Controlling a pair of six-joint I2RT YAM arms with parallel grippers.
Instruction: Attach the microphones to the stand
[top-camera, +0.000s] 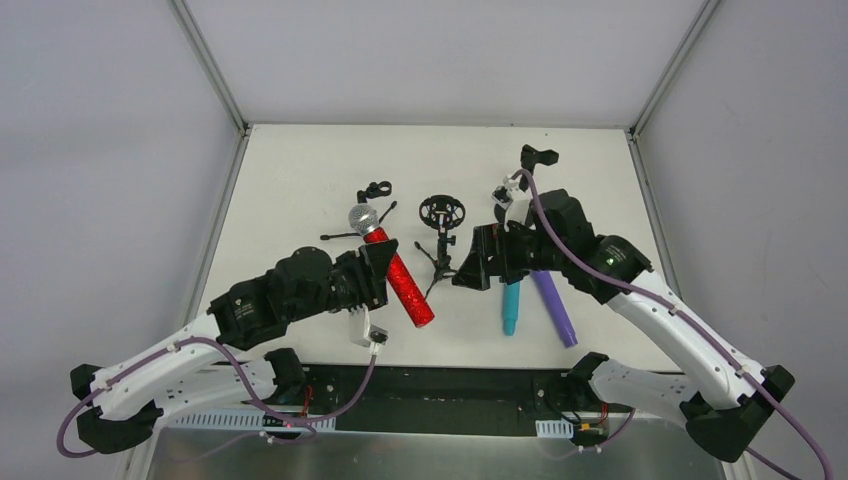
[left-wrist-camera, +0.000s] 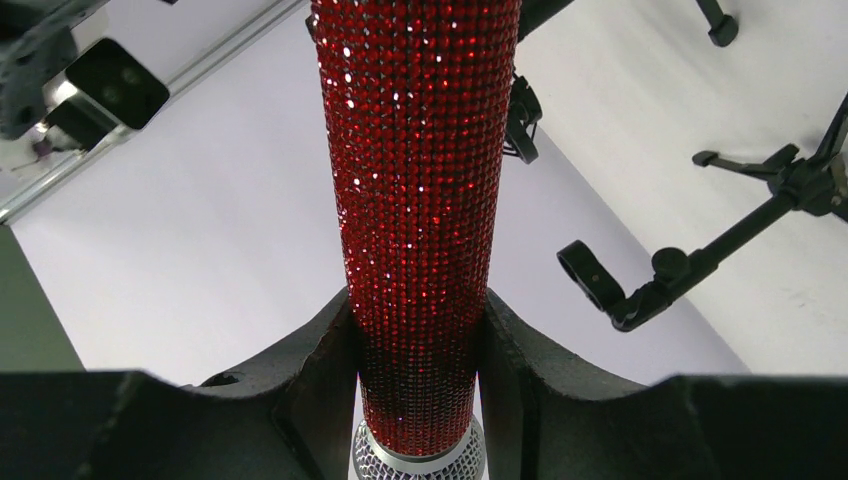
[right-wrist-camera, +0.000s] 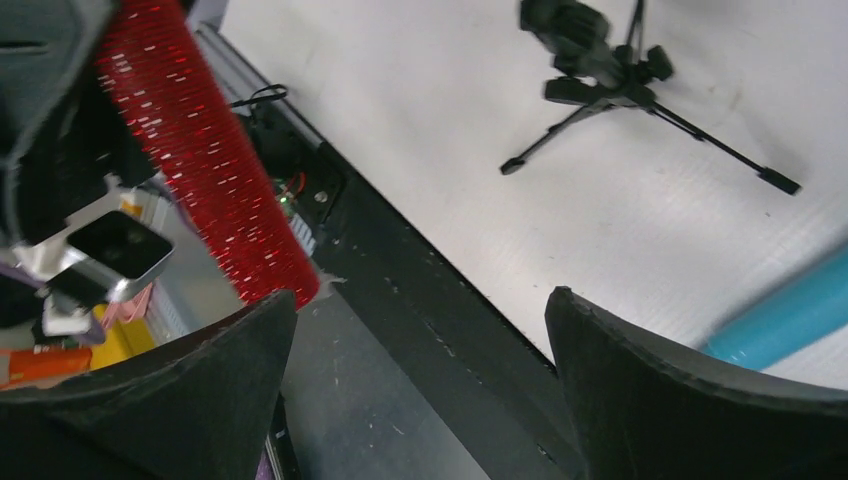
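- At 9 o'clock on the table (top-camera: 300, 180): grips the red microphone (top-camera: 405, 290) in the left gripper (top-camera: 380, 262), fingers (left-wrist-camera: 300, 370) clamped on both sides of the barrel just behind the silver mesh head (top-camera: 362, 218). Appears lifted, tail slanting toward 5 o'clock.
- At 12 o'clock of that grip: leaves the small clip stand (top-camera: 374, 189) empty, with its clamp (left-wrist-camera: 590, 275) unfilled.
- Could miss that clamp, given a long barrel held near one end and a tail likely to swing wide on any wrist turn.
- Could also tip or skid the light tripod, if pressed from the side rather than straight into the clamp.
- At centre: leaves the ring stand (top-camera: 441, 215) empty too.
- At 3 o'clock of the ring stand: holds the right gripper (top-camera: 472, 268) spread wide, nothing between its fingers (right-wrist-camera: 640, 380).
- Might knock the ring stand's legs or meet the red tail, both close by in the right wrist view.
- At 5 o'clock: leaves the cyan microphone (top-camera: 512, 305) and purple microphone (top-camera: 556, 310) lying flat side by side, upper ends hidden under the right arm; cannot tell whether touching.
- At 1 o'clock: shows a third stand (top-camera: 538, 157), partly hidden behind that arm and at risk from an elbow sweep.
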